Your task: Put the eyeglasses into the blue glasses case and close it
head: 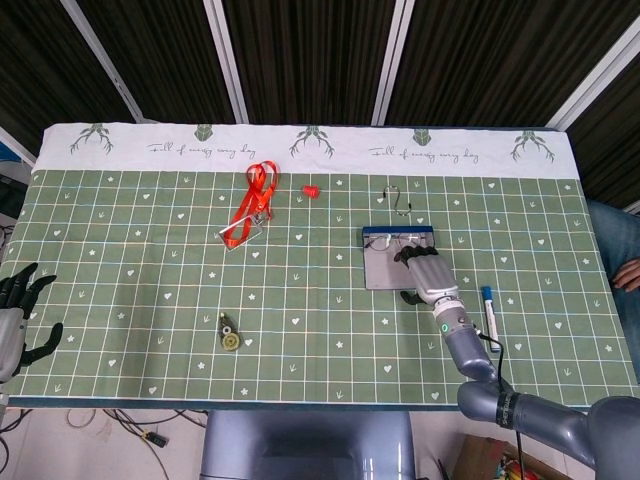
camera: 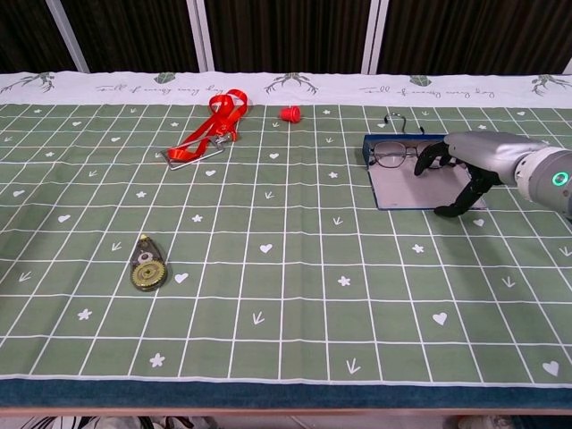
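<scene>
At the far left edge of the head view we see our left hand (head: pixel 18 310) resting off the table (head: pixel 120 330) with its fingers spread and nothing in them. On the green cloth lies a small round tape dispenser (camera: pixel 147 264), and further back a red lanyard (camera: pixel 207 132) with a small red cap (camera: pixel 289 113) just to its right. To the right sits the open blue glasses case (camera: pixel 420 185), with the eyeglasses (camera: pixel 393 154) lying at its far edge and a metal hook (camera: pixel 399 121) just behind. Our right hand (camera: pixel 466 159) hovers over the case's right side, fingers curled down at the glasses; we cannot tell whether they grip. A blue marker (head: pixel 489 308) lies near the wrist.
</scene>
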Controlling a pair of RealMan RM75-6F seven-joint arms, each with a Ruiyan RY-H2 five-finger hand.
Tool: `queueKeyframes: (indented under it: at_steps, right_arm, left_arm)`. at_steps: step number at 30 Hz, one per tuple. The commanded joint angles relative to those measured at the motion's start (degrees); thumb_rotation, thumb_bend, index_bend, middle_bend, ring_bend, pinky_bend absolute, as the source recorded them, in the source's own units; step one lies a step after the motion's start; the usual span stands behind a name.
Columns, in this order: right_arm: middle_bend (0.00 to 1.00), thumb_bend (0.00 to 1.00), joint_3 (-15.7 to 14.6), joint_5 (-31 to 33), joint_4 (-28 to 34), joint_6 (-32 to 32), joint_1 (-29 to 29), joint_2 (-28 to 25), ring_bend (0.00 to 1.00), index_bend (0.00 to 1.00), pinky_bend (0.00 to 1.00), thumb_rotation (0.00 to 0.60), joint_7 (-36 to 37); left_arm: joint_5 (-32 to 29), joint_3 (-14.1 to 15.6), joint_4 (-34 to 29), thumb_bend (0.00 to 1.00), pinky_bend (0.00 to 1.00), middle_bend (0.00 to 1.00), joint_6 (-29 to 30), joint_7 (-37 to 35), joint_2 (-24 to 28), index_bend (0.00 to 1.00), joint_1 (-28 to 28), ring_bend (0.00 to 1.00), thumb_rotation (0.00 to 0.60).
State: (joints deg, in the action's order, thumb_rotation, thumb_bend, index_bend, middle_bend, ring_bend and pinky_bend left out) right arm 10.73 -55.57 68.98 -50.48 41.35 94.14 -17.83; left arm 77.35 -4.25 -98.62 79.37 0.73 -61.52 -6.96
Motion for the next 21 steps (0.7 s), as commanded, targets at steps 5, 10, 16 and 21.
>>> queueKeyframes:
  at_steps: [5, 10, 16, 21]
  right_arm:
    - [0.22, 0.36, 0.23, -0.28, -0.85, 0.37, 0.1, 0.59, 0.2, 0.31, 0.18, 0.6, 0.4]
    - [0.22, 0.39, 0.21, -0.36, -1.36, 0.65, 0.0, 0.83, 0.2, 0.31, 0.18, 0.6, 0.54]
    - [0.22, 0.39, 0.35, -0.14, -2.14, 1.25, 0.02, 1.15, 0.2, 0.31, 0.18, 0.6, 0.73]
    - [0.22, 0.39, 0.3, -0.18, -2.63, 1.56, -0.01, 1.35, 0.2, 0.31, 0.18, 0.6, 0.78]
  left_arm:
    - [-0.05, 0.01, -0.01, 0.4, 0.0, 0.0, -0.08, 0.0, 0.04, 0.16, -0.02, 0.0, 0.6]
    - [-0.07, 0.04, 0.0, 0.4, 0.0, 0.0, -0.16, -0.01, 0.08, 0.16, -0.04, 0.0, 0.6]
    - [-0.08, 0.05, -0.03, 0.4, 0.0, 0.0, -0.18, 0.09, 0.1, 0.16, -0.06, 0.0, 0.6]
    - [-0.13, 0.07, -0.07, 0.4, 0.0, 0.0, -0.23, 0.11, 0.14, 0.16, -0.06, 0.0, 0.6]
